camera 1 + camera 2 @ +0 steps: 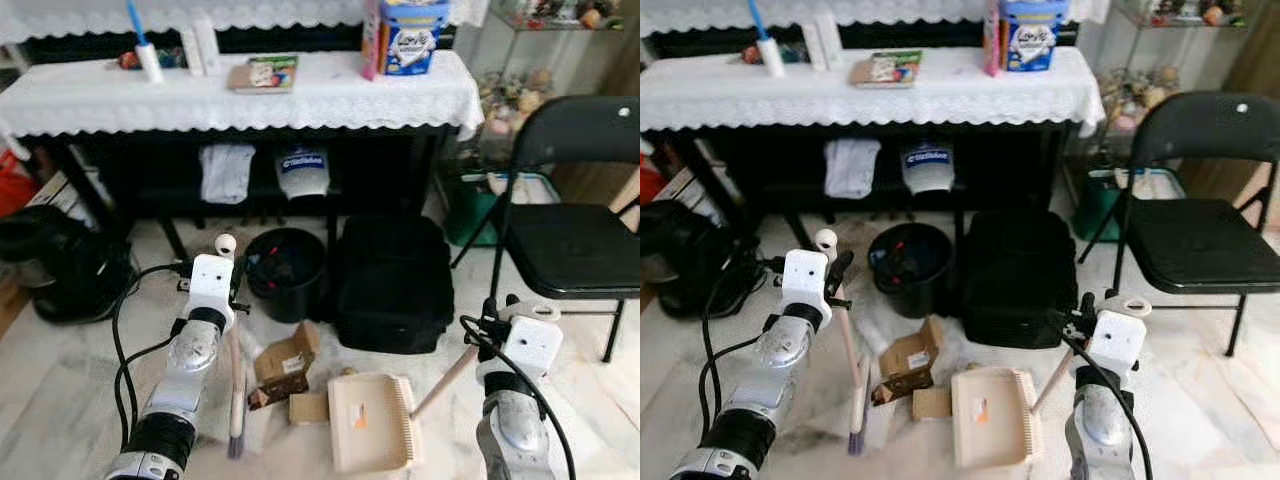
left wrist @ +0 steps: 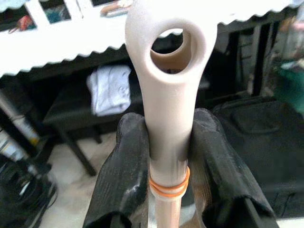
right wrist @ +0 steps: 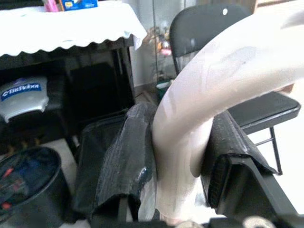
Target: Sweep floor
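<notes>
My left gripper [image 2: 168, 142] is shut on the top of a beige broom handle [image 1: 236, 350], just below its hanging hole. The handle runs down to the brush [image 1: 237, 440] on the marble floor. My right gripper [image 3: 178, 142] is shut on the curved end of the dustpan handle [image 1: 445, 382]. The beige dustpan [image 1: 370, 420] lies flat on the floor between my arms. A torn brown cardboard box [image 1: 285, 365] and a flat cardboard piece [image 1: 308, 407] lie between the brush and the dustpan's left side.
Straight ahead are a black bin [image 1: 285, 270] and a black bag [image 1: 390, 285], in front of a table with a white lace cloth [image 1: 100, 105]. A black folding chair [image 1: 575, 240] stands right. A black appliance [image 1: 60, 265] and cables sit left.
</notes>
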You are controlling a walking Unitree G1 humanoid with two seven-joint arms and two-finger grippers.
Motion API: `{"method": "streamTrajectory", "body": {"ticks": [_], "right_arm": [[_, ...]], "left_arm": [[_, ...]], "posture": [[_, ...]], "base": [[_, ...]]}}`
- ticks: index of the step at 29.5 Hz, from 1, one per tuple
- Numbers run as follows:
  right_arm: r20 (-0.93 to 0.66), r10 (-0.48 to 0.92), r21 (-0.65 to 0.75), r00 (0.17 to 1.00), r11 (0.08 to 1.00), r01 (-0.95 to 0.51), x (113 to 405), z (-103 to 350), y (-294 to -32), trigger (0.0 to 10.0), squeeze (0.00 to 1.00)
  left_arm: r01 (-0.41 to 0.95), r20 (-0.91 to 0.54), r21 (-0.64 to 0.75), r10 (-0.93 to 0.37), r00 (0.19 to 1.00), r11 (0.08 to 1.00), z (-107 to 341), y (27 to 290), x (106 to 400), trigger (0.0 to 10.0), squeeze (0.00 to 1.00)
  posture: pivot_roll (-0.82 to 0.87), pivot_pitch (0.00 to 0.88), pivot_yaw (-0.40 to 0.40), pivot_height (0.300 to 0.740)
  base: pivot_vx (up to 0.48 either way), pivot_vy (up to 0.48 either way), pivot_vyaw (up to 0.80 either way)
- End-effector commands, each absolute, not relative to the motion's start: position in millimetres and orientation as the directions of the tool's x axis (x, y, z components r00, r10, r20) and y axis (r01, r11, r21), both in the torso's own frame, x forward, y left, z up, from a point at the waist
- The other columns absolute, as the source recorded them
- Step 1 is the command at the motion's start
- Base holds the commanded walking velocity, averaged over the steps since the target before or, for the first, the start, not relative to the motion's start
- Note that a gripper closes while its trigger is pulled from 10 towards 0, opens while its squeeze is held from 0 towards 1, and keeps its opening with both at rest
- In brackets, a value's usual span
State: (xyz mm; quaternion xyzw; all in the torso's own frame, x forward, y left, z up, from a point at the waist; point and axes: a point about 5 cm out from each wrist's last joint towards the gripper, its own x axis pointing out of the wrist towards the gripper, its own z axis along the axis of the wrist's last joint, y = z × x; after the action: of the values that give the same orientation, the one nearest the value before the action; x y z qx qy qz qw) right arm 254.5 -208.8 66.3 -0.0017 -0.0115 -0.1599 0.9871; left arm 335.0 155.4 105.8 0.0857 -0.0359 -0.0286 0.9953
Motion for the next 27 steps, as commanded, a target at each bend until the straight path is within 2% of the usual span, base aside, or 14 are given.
{"method": "streamTrajectory", "body": {"ticks": [1, 7, 14, 18, 27], "right_arm": [[0.095, -0.303, 0.012, 0.948, 0.953, 0.303, 258.0, 79.7, -204.4, 10.0, 0.0], [0.084, -0.306, 0.021, 0.948, 0.952, 0.306, 259.3, 79.3, -203.2, 10.0, 0.0], [0.083, -0.292, 0.023, 0.953, 0.956, 0.292, 260.2, 78.3, -200.6, 10.0, 0.0], [0.089, -0.284, -0.003, 0.955, 0.958, 0.285, 260.6, 78.3, -199.3, 10.0, 0.0], [0.085, -0.303, 0.013, 0.949, 0.953, 0.303, 260.2, 77.5, -201.6, 10.0, 0.0]], "left_arm": [[0.024, 0.096, 0.179, -0.042, 0.994, 0.984, 113.0, 163.5, 337.3, 10.0, 0.0], [0.028, 0.11, 0.172, -0.048, 0.993, 0.985, 115.3, 162.1, 338.0, 10.0, 0.0], [0.03, 0.116, 0.17, -0.051, 0.992, 0.985, 116.7, 161.4, 339.2, 10.0, 0.0], [0.031, 0.12, 0.17, -0.052, 0.991, 0.985, 117.3, 161.1, 339.5, 10.0, 0.0], [0.061, 0.158, 0.165, -0.087, 0.984, 0.984, 121.6, 155.7, 338.9, 10.0, 0.0]], "posture": [[-0.16, 0.013, 0.043, 0.74], [-0.16, 0.014, 0.044, 0.74], [-0.16, 0.01, 0.047, 0.74], [-0.15, 0.008, 0.046, 0.74], [-0.16, 0.0, 0.047, 0.74]], "base": [[0.0, 0.48, 0.0], [0.0, 0.48, 0.0], [0.0, 0.48, -0.7], [0.0, 0.442, 0.0], [0.0, 0.034, 0.0]]}}
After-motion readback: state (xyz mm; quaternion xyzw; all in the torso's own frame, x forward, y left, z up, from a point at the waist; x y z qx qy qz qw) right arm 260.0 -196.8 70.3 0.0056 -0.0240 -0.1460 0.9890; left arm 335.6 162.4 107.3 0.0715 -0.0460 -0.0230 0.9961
